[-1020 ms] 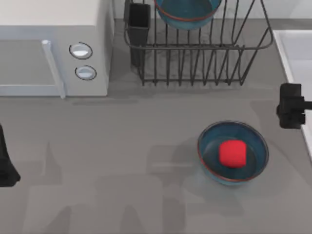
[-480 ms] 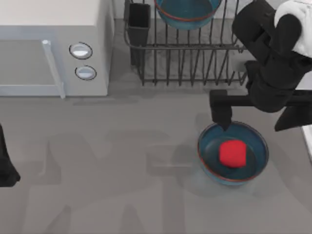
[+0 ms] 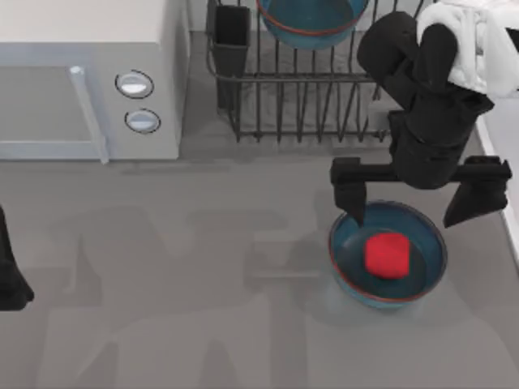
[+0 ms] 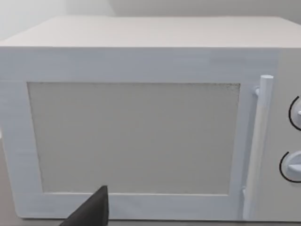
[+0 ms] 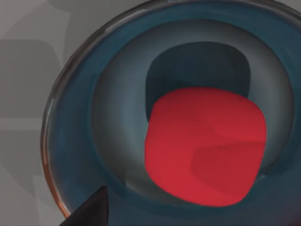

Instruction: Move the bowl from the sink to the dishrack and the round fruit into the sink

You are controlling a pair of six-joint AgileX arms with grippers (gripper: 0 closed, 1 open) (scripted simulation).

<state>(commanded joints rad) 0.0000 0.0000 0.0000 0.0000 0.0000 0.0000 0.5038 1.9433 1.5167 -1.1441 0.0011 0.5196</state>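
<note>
Right arm: a second ago only its black end showed at the top view's right edge beside the sink [image 3: 504, 130]; it now reaches in over the dishrack's [image 3: 324, 105] right end and the table's right part. Right gripper [image 3: 415, 204]: since half a second ago it has shifted slightly toward the top view's left, fingers spread wide, one fingertip [image 3: 353, 209] over the rim of the teal bowl on the table [image 3: 345, 251], the other at the bowl's right side, above the red fruit [image 3: 386, 254].
</note>
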